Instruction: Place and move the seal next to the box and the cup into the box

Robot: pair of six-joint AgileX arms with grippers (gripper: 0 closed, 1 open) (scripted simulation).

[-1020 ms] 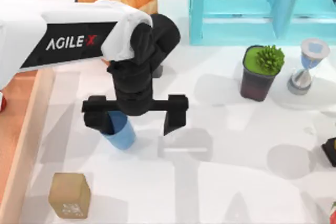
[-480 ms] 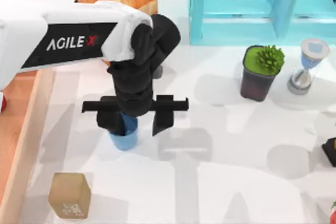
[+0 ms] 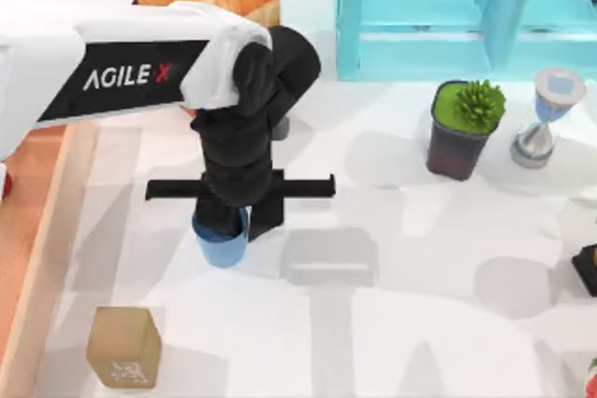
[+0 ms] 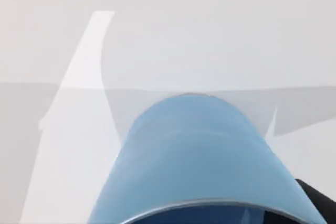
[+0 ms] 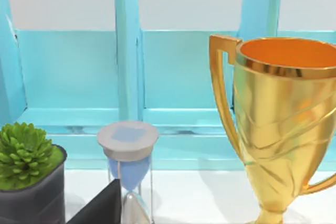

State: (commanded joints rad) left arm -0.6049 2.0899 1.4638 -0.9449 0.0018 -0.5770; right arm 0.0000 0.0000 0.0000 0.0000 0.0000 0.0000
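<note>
worktop (image 3: 420,323): white
near-left corner: seal (image 3: 124,346)
left edge: box (image 3: 33,221)
far-right: potted plant (image 3: 464,128), hourglass (image 3: 546,116)

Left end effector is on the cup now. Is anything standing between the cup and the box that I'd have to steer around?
Nothing visible does. The cup sits under the left end effector, and the table between it and the box at the left edge is bare. The seal stands nearer the camera's bottom edge, off the straight path.
</note>
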